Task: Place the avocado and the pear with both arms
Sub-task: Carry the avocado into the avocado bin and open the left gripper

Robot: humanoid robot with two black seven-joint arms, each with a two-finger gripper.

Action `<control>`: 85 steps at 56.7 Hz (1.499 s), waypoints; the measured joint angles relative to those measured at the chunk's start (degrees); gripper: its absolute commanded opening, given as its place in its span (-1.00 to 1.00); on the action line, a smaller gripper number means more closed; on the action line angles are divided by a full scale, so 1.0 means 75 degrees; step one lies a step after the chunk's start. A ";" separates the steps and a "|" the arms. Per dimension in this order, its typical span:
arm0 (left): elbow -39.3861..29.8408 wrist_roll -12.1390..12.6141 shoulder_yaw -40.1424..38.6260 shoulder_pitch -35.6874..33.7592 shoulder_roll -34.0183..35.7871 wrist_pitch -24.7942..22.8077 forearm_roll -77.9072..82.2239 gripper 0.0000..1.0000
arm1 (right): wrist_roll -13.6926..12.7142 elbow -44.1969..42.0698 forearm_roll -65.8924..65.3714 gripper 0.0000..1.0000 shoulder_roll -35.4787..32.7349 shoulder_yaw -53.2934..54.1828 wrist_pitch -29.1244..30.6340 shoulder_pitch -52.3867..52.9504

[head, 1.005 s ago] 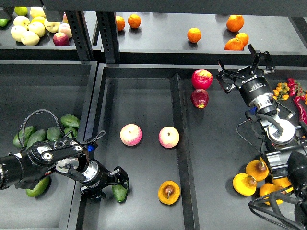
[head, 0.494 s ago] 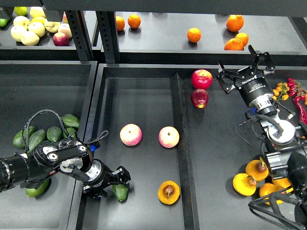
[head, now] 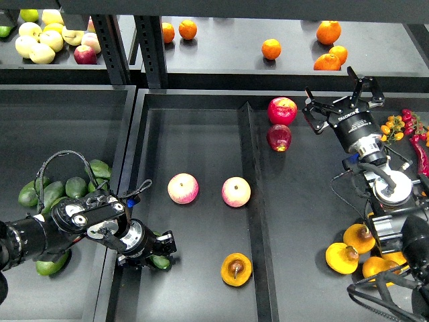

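My left gripper (head: 155, 252) is low at the front left corner of the middle tray (head: 201, 134). Its fingers are closed around a dark green avocado (head: 160, 262), of which only a small part shows under them. An orange-yellow pear (head: 236, 268) with a brown hollow lies free at the tray's front, to the right of that gripper. My right gripper (head: 342, 102) is open and empty, up at the back of the right tray (head: 301, 201), just right of two red apples.
Two pink-yellow apples (head: 183, 188) (head: 236, 192) lie mid-tray. Two red apples (head: 282, 110) (head: 279, 137) lie at the back of the right tray. More avocados (head: 64, 191) fill the left tray. More pears (head: 342, 258) lie front right. Oranges (head: 271, 48) sit on the shelf.
My left gripper has shifted a little left and down, and the avocado moved with it and is now more covered. The right gripper has barely moved.
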 measured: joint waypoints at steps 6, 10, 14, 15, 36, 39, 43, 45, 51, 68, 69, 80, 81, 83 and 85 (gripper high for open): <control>-0.0031 0.0000 -0.0040 -0.0121 -0.0051 0.0000 0.0008 -0.23 | 0.0000 0.0000 0.0000 0.99 0.0000 0.0000 0.0000 -0.0001; -0.0077 0.0000 -0.0048 -0.0334 -0.0057 -0.0002 0.0008 -0.23 | -0.0001 0.0000 0.0000 0.99 0.0000 0.0000 0.0000 -0.0004; -0.0106 0.0000 -0.0073 -0.0560 -0.0025 0.0000 0.0003 -0.23 | -0.0011 0.0000 0.0000 0.99 0.0000 0.0000 0.0000 -0.0008; -0.0114 0.0000 -0.0085 -0.0602 -0.0015 0.0000 -0.0001 -0.23 | -0.0016 0.0000 0.0000 0.99 0.0000 0.0000 0.0000 -0.0009; -0.0808 -0.0001 -0.0519 -0.1227 0.1799 0.0000 -0.0156 -0.22 | -0.0052 0.0000 0.0000 0.99 0.0000 -0.0006 0.0000 -0.0009; -0.0896 -0.0001 -0.0563 -0.1168 0.2075 -0.0002 -0.0164 -0.22 | -0.0057 0.0000 0.0000 0.99 0.0000 -0.0010 0.0000 -0.0009; -0.0948 -0.0001 -0.0636 -0.1035 0.2356 0.0000 -0.0167 -0.22 | -0.0058 0.0000 0.0000 0.99 0.0000 -0.0011 0.0000 -0.0009; -0.0963 -0.0001 -0.0689 -0.0961 0.2445 0.0000 -0.0167 -0.21 | -0.0058 0.0000 0.0000 0.99 0.0000 -0.0011 0.0000 -0.0010; -0.0981 -0.0001 -0.0833 -0.0752 0.2656 -0.0001 -0.0153 -0.20 | -0.0059 0.0000 0.0000 0.99 0.0000 -0.0017 0.0000 -0.0023; -0.0787 0.0000 -0.0895 -0.0438 0.2916 -0.0001 -0.0078 -0.17 | -0.0071 0.0048 0.0000 0.99 0.0000 -0.0024 0.0000 -0.0036; -0.0760 -0.0001 -0.0895 -0.0426 0.2924 -0.0001 -0.0073 -0.17 | -0.0071 0.0050 0.0000 0.99 0.0000 -0.0024 0.0000 -0.0036; -0.0449 -0.0001 -0.0897 -0.0349 0.2934 0.0001 -0.0062 -0.10 | -0.0079 0.0068 0.0000 0.99 0.0000 -0.0031 0.0000 -0.0037; -0.0431 -0.0001 -0.0897 -0.0347 0.2931 0.0001 -0.0062 -0.08 | -0.0080 0.0068 0.0000 0.99 0.0000 -0.0032 0.0000 -0.0037; -0.0397 -0.0001 -0.0897 -0.0345 0.2920 0.0002 -0.0062 -0.04 | -0.0081 0.0068 0.0000 0.99 0.0000 -0.0033 0.0000 -0.0037; -0.0376 0.0000 -0.0897 -0.0343 0.2911 0.0001 -0.0062 0.01 | -0.0081 0.0069 0.0000 0.99 0.0000 -0.0034 0.0000 -0.0037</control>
